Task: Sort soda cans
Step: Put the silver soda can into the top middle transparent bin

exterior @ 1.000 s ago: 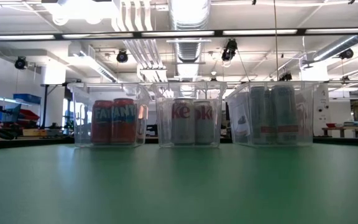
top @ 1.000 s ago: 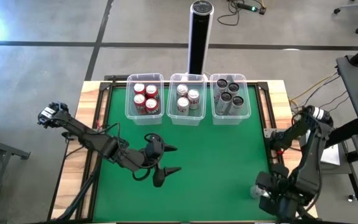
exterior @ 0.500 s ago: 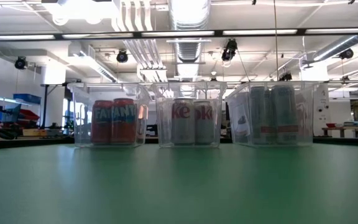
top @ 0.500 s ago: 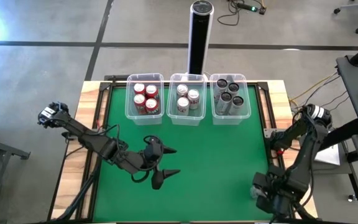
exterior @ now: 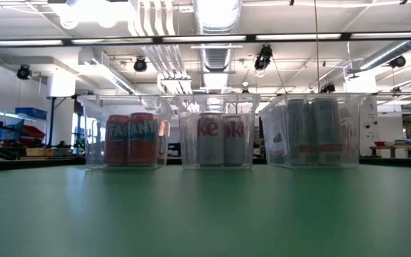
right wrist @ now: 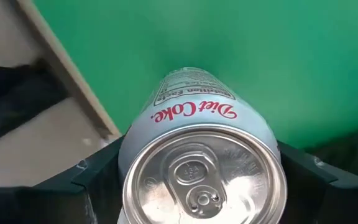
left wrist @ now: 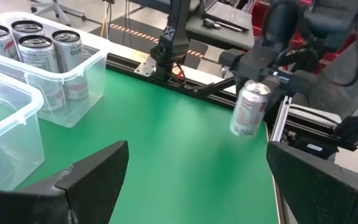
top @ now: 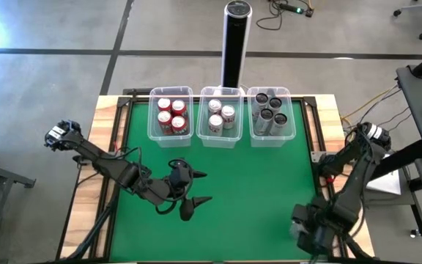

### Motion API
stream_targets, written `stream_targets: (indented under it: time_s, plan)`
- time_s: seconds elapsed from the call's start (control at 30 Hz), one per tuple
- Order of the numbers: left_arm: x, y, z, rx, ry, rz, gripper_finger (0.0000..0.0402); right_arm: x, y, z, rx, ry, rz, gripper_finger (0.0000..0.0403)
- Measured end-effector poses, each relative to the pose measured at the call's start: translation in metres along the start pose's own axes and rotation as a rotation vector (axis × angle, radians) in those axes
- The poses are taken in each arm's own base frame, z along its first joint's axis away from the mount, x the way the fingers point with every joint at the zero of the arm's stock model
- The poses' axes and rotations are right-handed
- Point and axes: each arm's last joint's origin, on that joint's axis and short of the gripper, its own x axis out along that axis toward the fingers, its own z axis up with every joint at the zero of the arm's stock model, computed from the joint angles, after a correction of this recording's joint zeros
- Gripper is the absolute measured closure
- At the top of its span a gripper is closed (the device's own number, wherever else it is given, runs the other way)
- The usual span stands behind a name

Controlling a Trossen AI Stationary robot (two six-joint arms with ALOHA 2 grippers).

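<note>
We see a silver-white can (right wrist: 201, 162) clamped between the fingers of the right hand (top: 308, 226) above the surface's (top: 255, 191) near right corner. Its label reads "Diet Coke". From the left wrist view the can (left wrist: 248, 109) hangs clear of the green surface, its long axis tilted a little off upright, shiny top uppermost.

Along the far edge stand three clear tubs. The left tub (top: 171, 114) holds red cans (top: 172, 116) whose lettering looks like "Fanta" in the low view; the middle tub (top: 220, 117) holds silver-white cans (top: 220, 116) showing the letters "ke"; the right tub (top: 271, 115) holds silver-white cans with dark tops. All stand upright.

The left hand (top: 194, 188) hovers over the middle of the surface, fingers spread wide and empty.

A tall black post (top: 234, 42) rises behind the tubs.
</note>
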Motion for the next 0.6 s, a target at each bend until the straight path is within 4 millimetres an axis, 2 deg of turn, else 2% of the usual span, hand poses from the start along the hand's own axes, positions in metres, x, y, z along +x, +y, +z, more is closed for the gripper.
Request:
stream_targets:
  time_s: [0.13,0.33,0.43,0.6]
  plan:
    - [0.0,0.0,0.001,-0.006,-0.007,-0.001,0.0035,-0.031,0.009,0.037,-0.049,-0.103,0.063,0.0107]
    - [-0.006,-0.001,0.004,-0.047,-0.012,-0.023,0.0035,-0.08,0.002,0.095,-0.079,-0.3,0.057,0.0107]
    - [-0.009,-0.002,0.005,-0.053,0.026,-0.092,0.0035,-0.105,-0.001,0.12,-0.112,-0.402,0.098,0.0107]
    - [-0.017,-0.002,0.008,-0.085,0.036,-0.128,0.0035,-0.124,-0.012,0.16,-0.171,-0.456,0.036,0.0107]
